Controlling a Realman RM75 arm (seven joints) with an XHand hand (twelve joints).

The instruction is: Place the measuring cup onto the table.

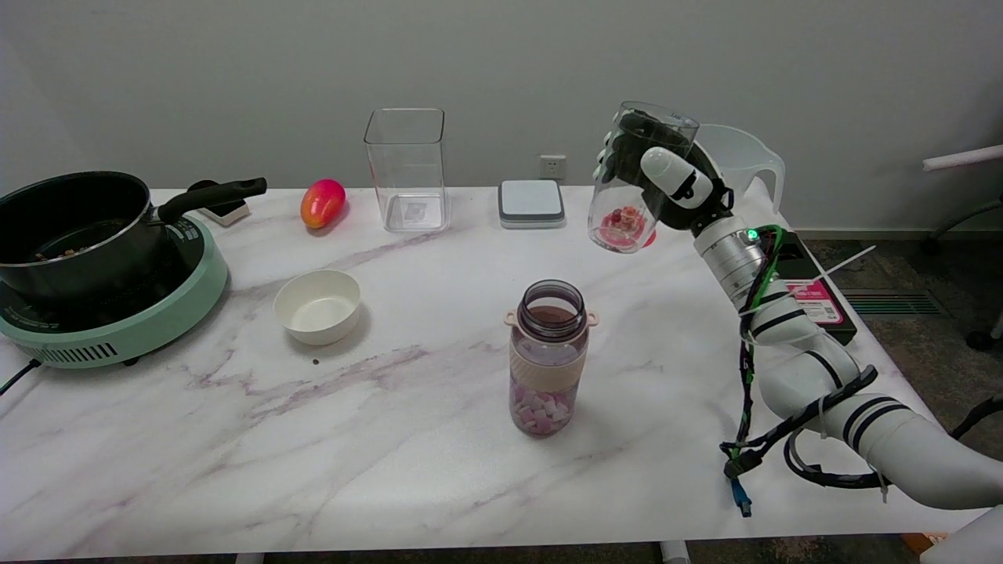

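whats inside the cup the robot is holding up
The measuring cup, gripped in the right hand, shows small red and pink pieces at its bottom. The fingers hide part of its upper inside.

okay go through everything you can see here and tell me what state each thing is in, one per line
measuring cup: held in the air, tilted, a few red pieces inside
right hand: grips the measuring cup
bottle: upright, lid off, pink and white pieces at the bottom
bowl: upright
square clear container: upright, open
pot: on the green cooker, uncovered
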